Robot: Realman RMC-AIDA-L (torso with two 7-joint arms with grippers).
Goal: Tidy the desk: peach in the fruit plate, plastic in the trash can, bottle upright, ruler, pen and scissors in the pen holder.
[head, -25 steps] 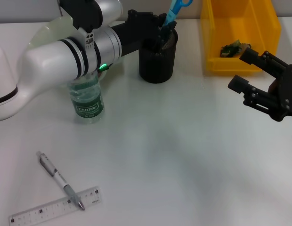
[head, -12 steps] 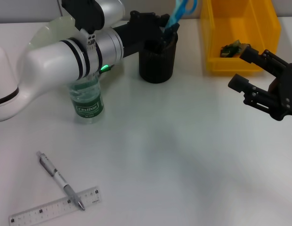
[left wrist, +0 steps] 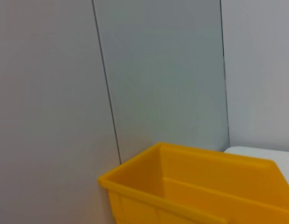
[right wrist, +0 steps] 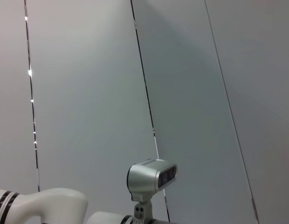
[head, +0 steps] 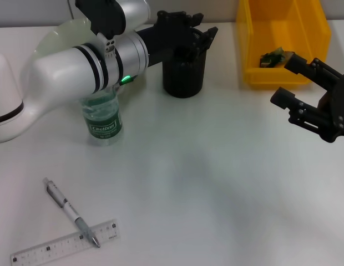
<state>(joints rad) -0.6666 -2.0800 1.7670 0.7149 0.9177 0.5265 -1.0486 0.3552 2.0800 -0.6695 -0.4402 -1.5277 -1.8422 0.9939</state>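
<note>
Black left gripper point(head: 195, 34) above the black cylindrical pen holder point(head: 183, 72) at about 12 o'clock on the white desk point(head: 216, 177), fingers partly open, nothing visible between them. Scissors not visible now; cannot tell whether inside the holder. Clear plastic bottle with a green label point(head: 104, 119) upright at 10 o'clock, partly under the white left arm. Silver pen point(head: 70, 211) lying at 8 o'clock, its tip resting on the clear plastic ruler point(head: 64, 242) at 7 o'clock. Yellow plastic bin point(head: 283, 39) at 1 o'clock, a crumpled green scrap point(head: 271, 57) inside. Black right gripper point(head: 297, 83) hovering at 3 o'clock, fingers parted and empty, just beside the bin's near corner. Pale fruit plate point(head: 58, 36) at 11 o'clock, mostly hidden behind the left arm.
</note>
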